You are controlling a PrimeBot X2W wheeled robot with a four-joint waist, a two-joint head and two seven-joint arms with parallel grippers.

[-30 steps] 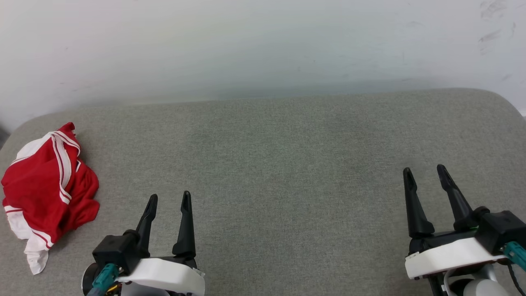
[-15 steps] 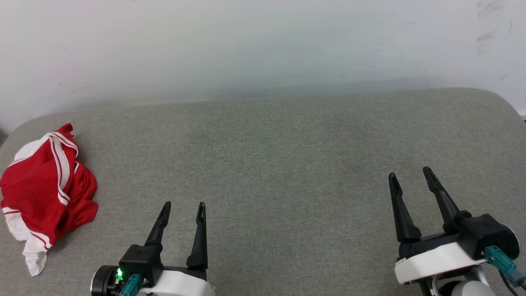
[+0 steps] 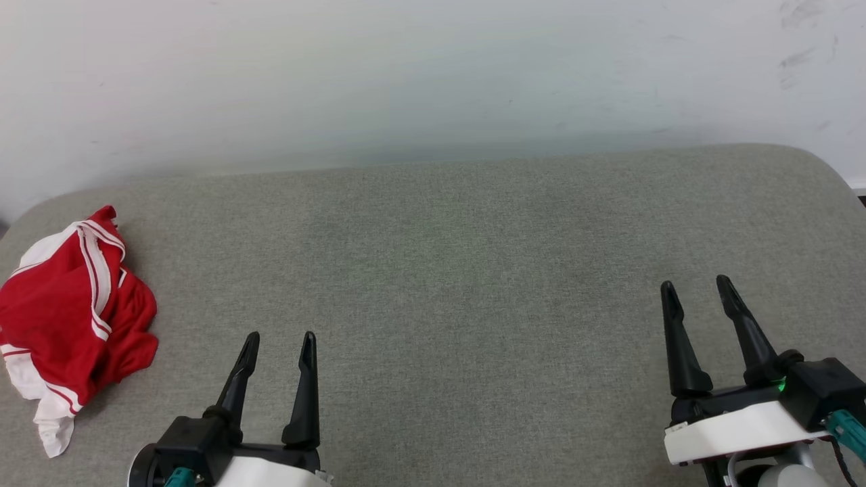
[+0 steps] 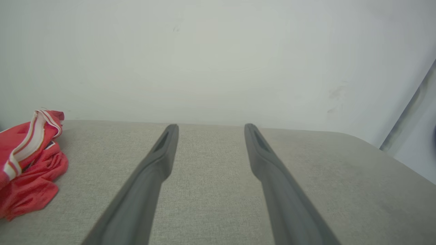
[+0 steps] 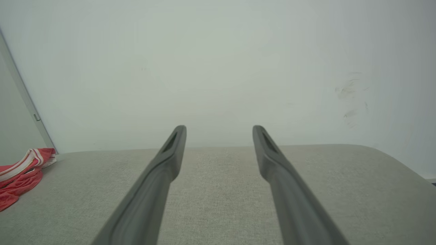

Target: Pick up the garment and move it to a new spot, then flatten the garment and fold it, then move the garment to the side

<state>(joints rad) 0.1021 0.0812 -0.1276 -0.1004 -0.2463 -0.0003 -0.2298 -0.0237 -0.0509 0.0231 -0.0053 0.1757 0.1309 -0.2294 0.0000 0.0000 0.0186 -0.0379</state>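
The garment, red with white sleeves and striped trim, lies crumpled in a heap at the far left edge of the grey cushioned surface. Its lettering is hidden in the folds. My left gripper stands open at the lower left, to the right of the heap and apart from it, with nothing between its fingers. My right gripper is open and empty at the lower right. The left wrist view has the garment at its left edge, beside the open left gripper. The right wrist view catches the garment far left, past the right gripper.
A white wall rises right behind the surface's far edge. The surface has rounded corners at left and right, and the garment sits close to the left one. A vertical grey edge shows at the right of the left wrist view.
The left gripper has drawn back toward the lower edge and ended slightly left. The right gripper dipped left and returned. The garment sits a little further left and lower in view, seemingly from a camera shift.
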